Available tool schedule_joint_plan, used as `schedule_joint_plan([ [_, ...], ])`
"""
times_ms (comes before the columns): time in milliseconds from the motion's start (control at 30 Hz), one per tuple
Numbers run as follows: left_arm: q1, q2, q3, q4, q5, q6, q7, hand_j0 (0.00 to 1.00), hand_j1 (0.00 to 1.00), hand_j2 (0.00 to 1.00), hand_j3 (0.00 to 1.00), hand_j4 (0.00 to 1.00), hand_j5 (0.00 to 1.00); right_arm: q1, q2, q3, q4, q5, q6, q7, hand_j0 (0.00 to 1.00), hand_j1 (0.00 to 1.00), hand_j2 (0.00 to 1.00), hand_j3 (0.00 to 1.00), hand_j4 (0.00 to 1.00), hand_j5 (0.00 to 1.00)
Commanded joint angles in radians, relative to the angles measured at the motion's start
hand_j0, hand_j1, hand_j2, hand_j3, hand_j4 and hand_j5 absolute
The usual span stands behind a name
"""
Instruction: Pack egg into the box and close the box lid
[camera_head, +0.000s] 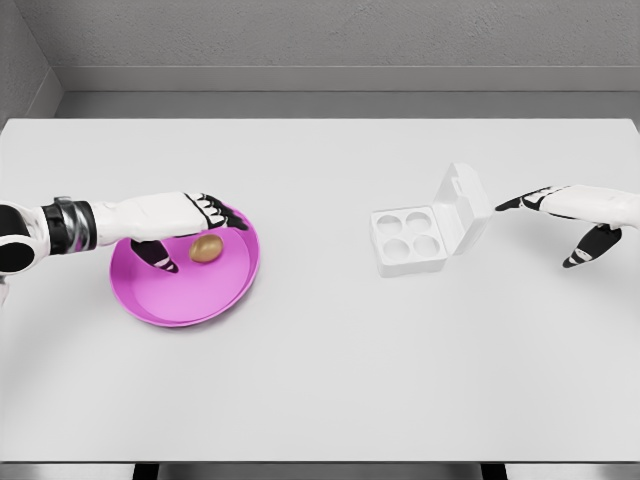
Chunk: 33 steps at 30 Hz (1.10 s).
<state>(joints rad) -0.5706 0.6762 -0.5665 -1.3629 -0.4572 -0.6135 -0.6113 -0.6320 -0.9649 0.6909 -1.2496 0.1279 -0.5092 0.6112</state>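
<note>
A brown egg (206, 249) lies in a magenta plate (170, 295) on the left of the white table. My left hand (195, 232) hovers over the plate, fingers spread above the egg and thumb hanging down to its left; the egg still rests on the plate. A white egg box (410, 239) with four hollow cups sits right of centre, its lid (462, 205) standing open and tilted back to the right. My right hand (560, 215) floats just right of the lid, fingers extended toward it, thumb pointing down, holding nothing.
The white table (320, 380) stretches wide in front of the plate and box. A grey wall runs behind the table's far edge.
</note>
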Motion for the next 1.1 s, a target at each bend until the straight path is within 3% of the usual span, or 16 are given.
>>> schedule_joint_plan([
  [0, 0.000, -0.001, 0.000, 0.004, 0.006, 0.003, 0.000, 1.00, 1.00, 1.00, 1.00, 1.00, 1.00, 0.000, -0.001, -0.001, -0.001, -0.005, 0.003, 0.000, 1.00, 1.00, 1.00, 1.00, 1.00, 1.00],
  [567, 0.000, -0.006, -0.001, 0.002, -0.005, 0.003, 0.000, 1.00, 1.00, 1.00, 1.00, 1.00, 1.00, 0.000, 0.000, 0.001, -0.001, -0.005, 0.002, 0.000, 1.00, 1.00, 1.00, 1.00, 1.00, 1.00],
  [867, 0.003, -0.004, -0.009, -0.001, -0.005, 0.003, 0.000, 0.87, 0.87, 0.87, 0.87, 0.87, 0.87, 0.000, 0.000, 0.001, -0.001, -0.005, 0.003, 0.000, 1.00, 1.00, 1.00, 1.00, 1.00, 1.00],
  [1067, 0.003, -0.001, -0.015, -0.004, 0.006, 0.003, 0.000, 0.68, 0.68, 0.68, 0.68, 0.68, 0.68, 0.000, 0.000, 0.001, -0.001, -0.005, 0.001, 0.000, 1.00, 1.00, 1.00, 1.00, 1.00, 1.00],
])
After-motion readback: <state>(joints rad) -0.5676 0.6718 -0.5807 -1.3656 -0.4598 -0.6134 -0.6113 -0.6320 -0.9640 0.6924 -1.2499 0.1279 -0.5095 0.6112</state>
